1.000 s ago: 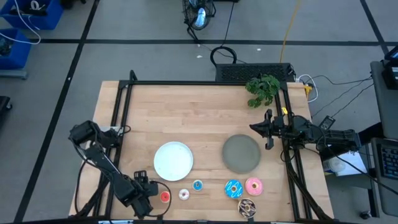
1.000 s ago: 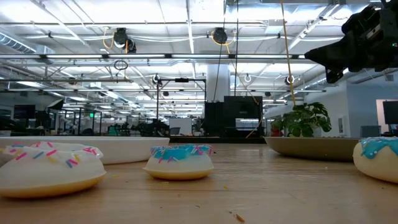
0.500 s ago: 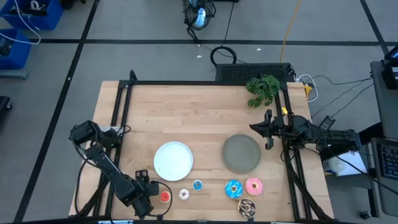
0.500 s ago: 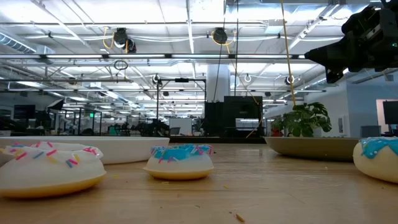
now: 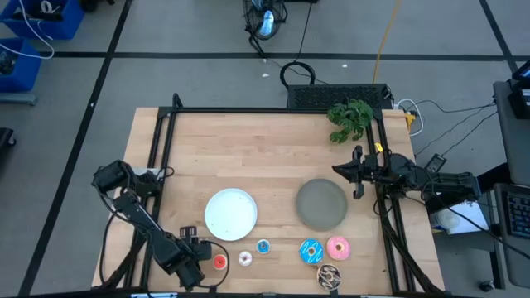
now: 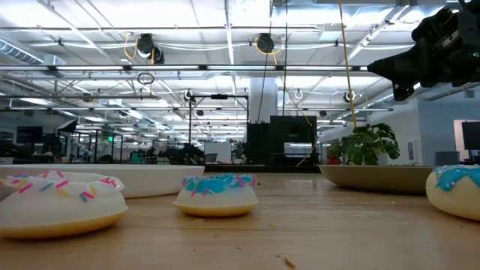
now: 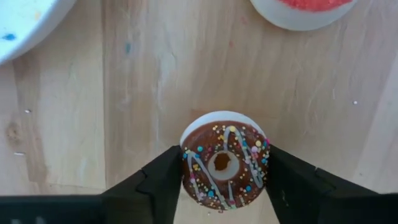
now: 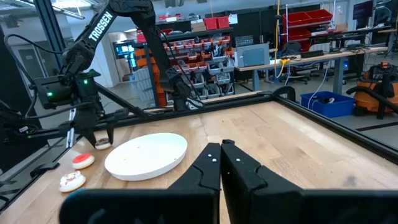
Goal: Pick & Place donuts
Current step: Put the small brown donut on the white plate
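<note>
High view: left pincer (image 5: pixel 201 263) low at counter (image 5: pixel 248 157) near edge, beside red donut (image 5: pixel 219 262); right pincer (image 5: pixel 357 172) parked near grey plate (image 5: pixel 321 204).

Left wrist view: fingers (image 7: pixel 163 180) flanking brown donut (image 7: pixel 224 167), apparently touching. Grasp step; next, lift toward white plate (image 5: pixel 231 213).

Right wrist view: right pincer (image 8: pixel 221 163) closed, empty.

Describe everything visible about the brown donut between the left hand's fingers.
The brown donut is a tiny ring with glossy chocolate-coloured icing, pale drizzle lines and coloured sprinkles over a white base, with a small centre hole. It lies flat on the wooden table, near its front-left corner. The left hand has a dark finger against each side. The red donut lies apart.
</note>
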Available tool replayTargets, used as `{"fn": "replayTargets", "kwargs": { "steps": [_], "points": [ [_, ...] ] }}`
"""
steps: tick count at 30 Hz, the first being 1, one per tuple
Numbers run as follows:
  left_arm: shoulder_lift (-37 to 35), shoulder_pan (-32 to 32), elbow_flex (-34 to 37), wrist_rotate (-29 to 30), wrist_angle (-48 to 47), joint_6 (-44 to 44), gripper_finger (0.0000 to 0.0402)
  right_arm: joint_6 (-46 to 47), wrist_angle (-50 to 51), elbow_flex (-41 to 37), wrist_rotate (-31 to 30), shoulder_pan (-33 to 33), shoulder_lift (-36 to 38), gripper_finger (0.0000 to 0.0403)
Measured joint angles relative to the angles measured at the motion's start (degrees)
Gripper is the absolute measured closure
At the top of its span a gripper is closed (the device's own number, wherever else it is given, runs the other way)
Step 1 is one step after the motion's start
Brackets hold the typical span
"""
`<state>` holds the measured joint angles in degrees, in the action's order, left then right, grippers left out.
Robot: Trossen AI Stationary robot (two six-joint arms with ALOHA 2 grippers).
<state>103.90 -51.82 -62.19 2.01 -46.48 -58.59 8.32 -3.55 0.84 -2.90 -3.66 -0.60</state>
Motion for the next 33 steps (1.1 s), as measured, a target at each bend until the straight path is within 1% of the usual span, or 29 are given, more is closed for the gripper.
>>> {"fn": "replayTargets", "kwargs": {
  "steps": [6, 11, 15, 18, 22, 25, 30, 33],
  "points": [
    [-1.5, 0.8, 0.0, -0.6, -0.5, 0.0, 0.0224, 0.0, 0.0, 0.0, 0.0, 0.0, 0.0, 0.0403],
    [-6.0, 2.9, 0.0, -0.5, -0.7, 1.1, 0.0222, 0.0, 0.0, 0.0, 0.0, 0.0, 0.0, 0.0403],
    [-10.9, 5.7, 0.0, 0.2, -1.7, 1.8, 0.0214, 0.0, 0.0, 0.0, 0.0, 0.0, 0.0, 0.0403],
    [-14.7, 8.2, 0.0, 0.6, -4.2, 4.2, 0.0214, 0.0, 0.0, 0.0, 0.0, 0.0, 0.0, 0.0403],
    [-19.6, 11.8, 0.0, 1.7, -8.6, 8.5, 0.0223, -0.1, 0.0, 0.0, 0.0, 0.0, 0.0, 0.0403],
    [-22.8, 14.8, 0.0, 2.6, -10.2, 11.0, 0.0228, -0.2, 0.0, 0.0, 0.0, 0.0, 0.0, 0.0403],
    [-26.2, 18.2, 0.0, 3.0, -10.4, 13.8, 0.0227, -0.2, 0.0, 0.0, 0.0, 0.0, 0.0, 0.0403],
    [-26.6, 19.4, 0.0, 3.0, -10.5, 14.5, 0.0227, -0.2, 0.0, 0.0, 0.0, 0.0, 0.0, 0.0403]
  ]
}}
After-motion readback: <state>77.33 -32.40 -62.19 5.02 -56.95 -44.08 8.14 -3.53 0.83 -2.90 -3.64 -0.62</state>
